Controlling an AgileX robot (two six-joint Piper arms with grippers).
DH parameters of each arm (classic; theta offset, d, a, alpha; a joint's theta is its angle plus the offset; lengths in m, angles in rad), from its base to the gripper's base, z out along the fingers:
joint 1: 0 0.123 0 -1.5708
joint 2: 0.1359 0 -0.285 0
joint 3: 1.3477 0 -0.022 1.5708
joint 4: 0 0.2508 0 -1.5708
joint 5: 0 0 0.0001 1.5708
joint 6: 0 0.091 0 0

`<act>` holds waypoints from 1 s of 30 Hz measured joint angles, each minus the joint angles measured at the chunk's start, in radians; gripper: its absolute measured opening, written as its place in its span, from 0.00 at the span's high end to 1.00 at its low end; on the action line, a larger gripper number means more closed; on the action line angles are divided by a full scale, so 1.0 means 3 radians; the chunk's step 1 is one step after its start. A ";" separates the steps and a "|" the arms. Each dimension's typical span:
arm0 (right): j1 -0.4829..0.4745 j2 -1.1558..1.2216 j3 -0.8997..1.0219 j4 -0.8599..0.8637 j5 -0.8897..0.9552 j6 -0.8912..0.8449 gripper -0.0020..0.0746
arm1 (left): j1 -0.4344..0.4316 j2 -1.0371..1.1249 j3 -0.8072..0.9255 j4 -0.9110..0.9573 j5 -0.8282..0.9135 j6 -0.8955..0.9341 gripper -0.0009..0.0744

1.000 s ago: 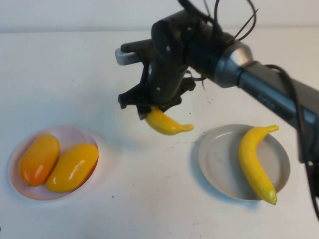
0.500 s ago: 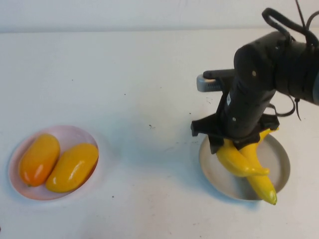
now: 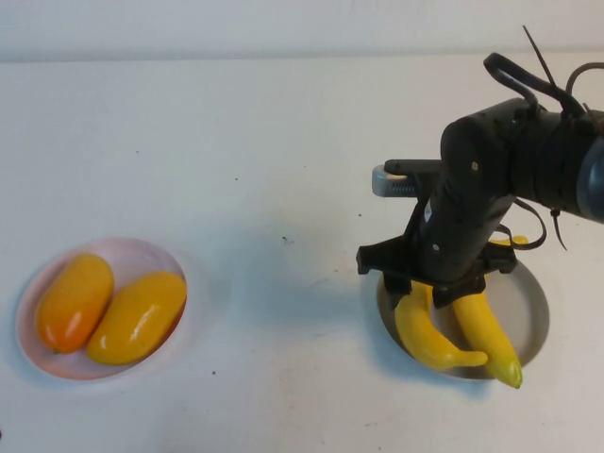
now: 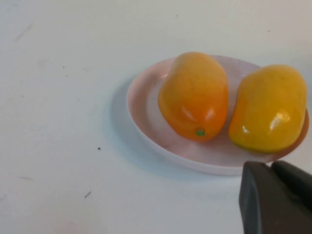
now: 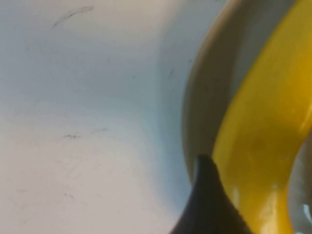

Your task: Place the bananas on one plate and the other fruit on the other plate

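Note:
My right gripper hangs over the grey-blue plate at the right, opening to let go of the upper end of a banana. That banana lies low on the plate's left side, next to the second banana. In the right wrist view one dark finger presses against that banana, above the plate's rim. Two mango-like fruits lie side by side on the pink plate at the left. My left gripper is shut and empty, close to the pink plate and its fruits.
The white table is bare between the two plates. My right arm's dark wrist and cables stand over the far right of the table.
My right gripper carried the banana from the table's middle to the right and lowered it onto the grey-blue plate beside the other banana. The pink plate and its fruits have not moved.

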 joint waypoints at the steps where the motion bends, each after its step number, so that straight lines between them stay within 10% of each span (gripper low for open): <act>1: 0.0000 -0.0008 0.0000 0.0006 0.0000 0.0000 0.46 | 0.0000 0.0000 0.0000 0.0000 0.0000 0.0000 0.99; 10: 0.0020 -0.0256 0.0005 -0.0002 0.0269 0.0000 0.46 | 0.0000 0.0000 0.0000 0.0000 0.0000 0.0000 0.99; 20: 0.0151 -0.1252 0.0944 -0.0046 -0.0147 -0.0194 0.93 | 0.0000 0.0000 0.0000 0.0000 0.0000 0.0000 0.99; 30: 0.0151 -0.2505 0.1709 -0.0046 0.0146 -0.0838 0.99 | 0.0000 0.0000 0.0000 0.0000 0.0000 0.0000 0.99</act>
